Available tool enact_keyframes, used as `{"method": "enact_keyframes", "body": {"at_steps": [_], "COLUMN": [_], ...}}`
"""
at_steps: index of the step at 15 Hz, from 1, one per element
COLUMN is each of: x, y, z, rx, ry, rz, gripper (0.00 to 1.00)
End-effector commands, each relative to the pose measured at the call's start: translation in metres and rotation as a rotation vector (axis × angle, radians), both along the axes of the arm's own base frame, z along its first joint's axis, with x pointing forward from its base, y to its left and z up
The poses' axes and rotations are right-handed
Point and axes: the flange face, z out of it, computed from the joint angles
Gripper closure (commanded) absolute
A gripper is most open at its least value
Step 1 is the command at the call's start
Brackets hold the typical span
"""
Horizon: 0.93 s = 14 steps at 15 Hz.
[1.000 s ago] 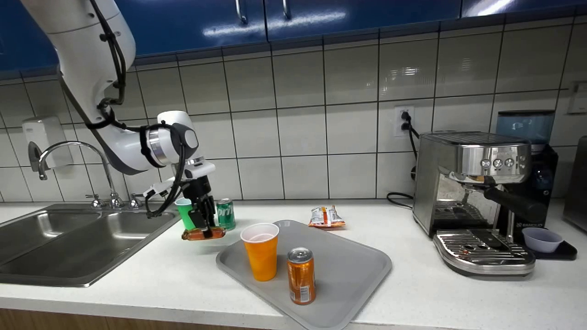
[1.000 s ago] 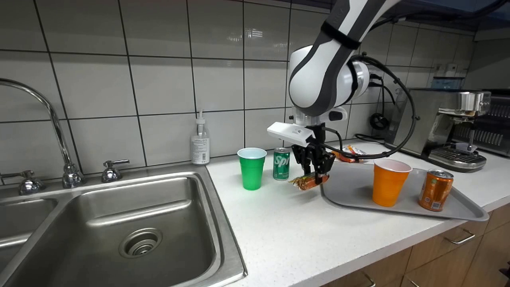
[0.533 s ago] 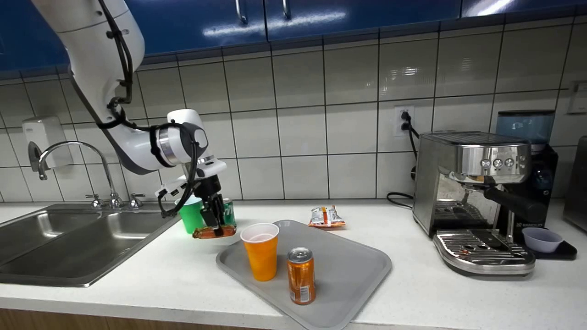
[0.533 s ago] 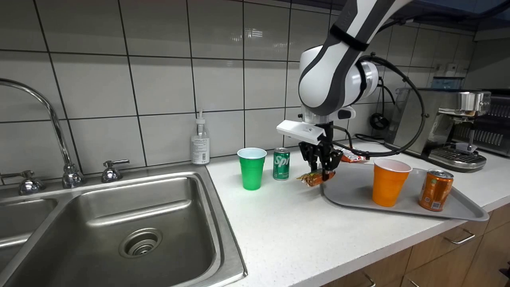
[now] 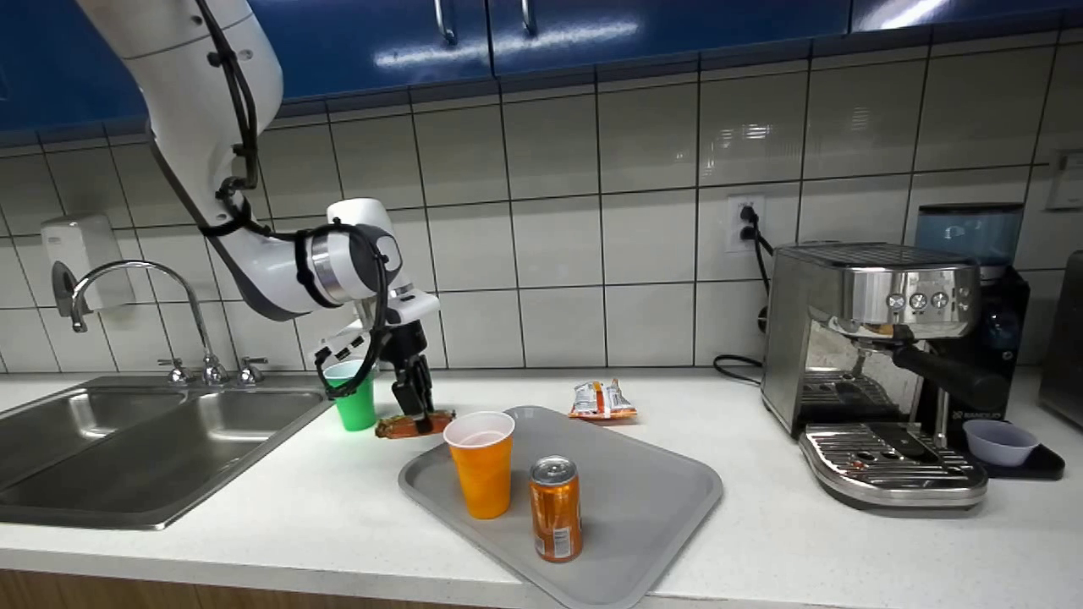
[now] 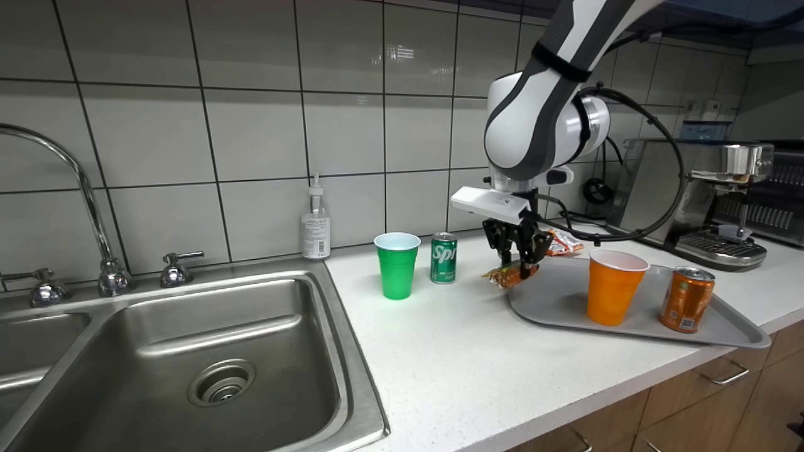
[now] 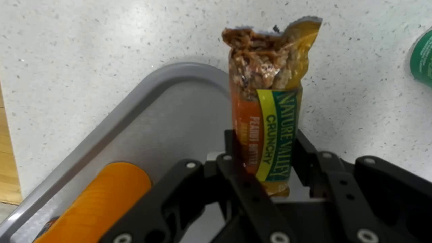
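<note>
Wrist view, green can (image 7: pixel 423 60) sliced by the right edge, orange cup (image 7: pixel 99 202) running off the bottom! And in an exterior view, the gripper (image 6: pixel 516 267) masks part of the snack bag (image 6: pixel 565 243).

White-and-grey arm (image 6: pixel 520 129), looped black cable (image 6: pixel 681 172), black jaws, silvery screws (image 7: pixel 368 235)

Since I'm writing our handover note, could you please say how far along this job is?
Apparently done: the orange cup and orange can stand on the gray tray. In hand: the gripper holds the granola bar near the tray's corner. Probably left: setting down the bar, not yet released; the green cup and Sprite can stand on the counter, off the tray.
</note>
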Motion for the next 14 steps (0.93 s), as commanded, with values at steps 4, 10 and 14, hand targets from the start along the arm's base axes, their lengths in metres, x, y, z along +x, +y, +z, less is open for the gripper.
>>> {"method": "enact_keyframes", "body": {"at_steps": [4, 10, 14], "x": [0.002, 0.004, 0.006], "y": [-0.025, -0.04, -0.047], "z": [0.004, -0.004, -0.012], "rx": [-0.02, -0.028, -0.029], "ry": [-0.008, 0.012, 0.029], "rz": [0.049, 0.087, 0.113], "gripper": [0.84, 0.84, 0.84]}}
